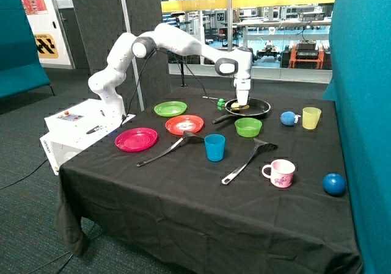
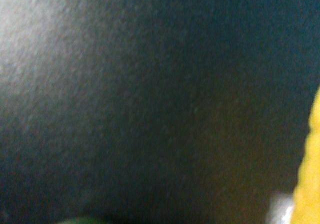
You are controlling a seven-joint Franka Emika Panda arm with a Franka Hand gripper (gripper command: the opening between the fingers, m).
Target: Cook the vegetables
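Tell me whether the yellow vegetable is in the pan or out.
In. The yellow vegetable lies inside the black frying pan, directly under the gripper.

Wrist view: frame almost wholly filled by a dark, finely grained surface [image 2: 150, 94], lighter grey toward one corner, darkening across the rest. A yellow object [image 2: 309, 179] intrudes at one edge, only partly in frame; shape not determinable. Just beside it, a small pale patch [image 2: 277, 211]. A sliver of green [image 2: 80, 221] shows at the border. Hand's fingers not visible.
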